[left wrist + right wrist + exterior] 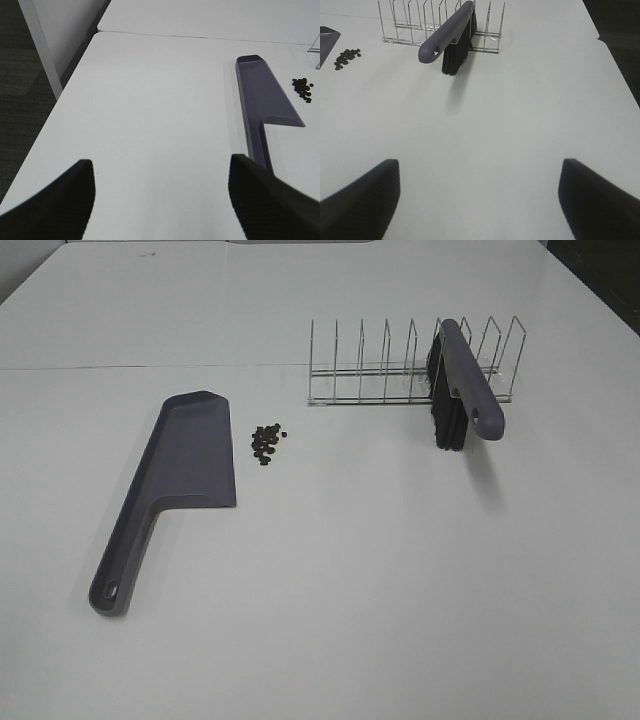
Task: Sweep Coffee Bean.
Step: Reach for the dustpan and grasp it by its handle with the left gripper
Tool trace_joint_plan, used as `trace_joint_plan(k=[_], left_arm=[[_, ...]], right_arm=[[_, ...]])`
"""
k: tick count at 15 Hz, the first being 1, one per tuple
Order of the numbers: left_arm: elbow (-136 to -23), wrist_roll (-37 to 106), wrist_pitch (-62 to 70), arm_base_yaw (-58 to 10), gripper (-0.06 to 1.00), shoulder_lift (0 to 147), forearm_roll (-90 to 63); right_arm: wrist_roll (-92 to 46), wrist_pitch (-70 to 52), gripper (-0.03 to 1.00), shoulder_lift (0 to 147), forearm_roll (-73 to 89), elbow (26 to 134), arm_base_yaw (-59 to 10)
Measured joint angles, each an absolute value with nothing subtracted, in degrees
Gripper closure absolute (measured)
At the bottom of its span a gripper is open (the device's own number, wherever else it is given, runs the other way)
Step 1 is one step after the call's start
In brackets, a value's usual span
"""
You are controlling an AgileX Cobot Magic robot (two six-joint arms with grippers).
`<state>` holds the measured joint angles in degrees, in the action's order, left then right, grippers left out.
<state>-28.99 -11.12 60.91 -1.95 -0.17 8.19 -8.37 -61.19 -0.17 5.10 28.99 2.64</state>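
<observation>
The left jaws and the right jaws both stand spread wide, holding nothing, above the white worktop [380, 590]. The small heap of dark brown coffee beans [302, 90] lies well ahead of the left jaws, just beside the grey plastic dustpan [262, 95]. Ahead of the right jaws, a grey-handled black-bristled brush [451, 27] leans in a wire rack [402, 40].

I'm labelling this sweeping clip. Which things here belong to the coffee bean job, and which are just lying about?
For the job: coffee beans, dustpan, brush.
Just there: wire rack, which holds the brush; white table.
</observation>
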Motion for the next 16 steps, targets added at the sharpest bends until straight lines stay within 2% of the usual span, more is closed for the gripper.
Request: trace_joint_plan(k=[16], left_arm=[[-28.99,-11.12,60.91,-1.95,0.24,-0.17,8.19]], right_arm=[[-8.37,-61.19,0.21,-0.17,5.1,28.99,2.64]])
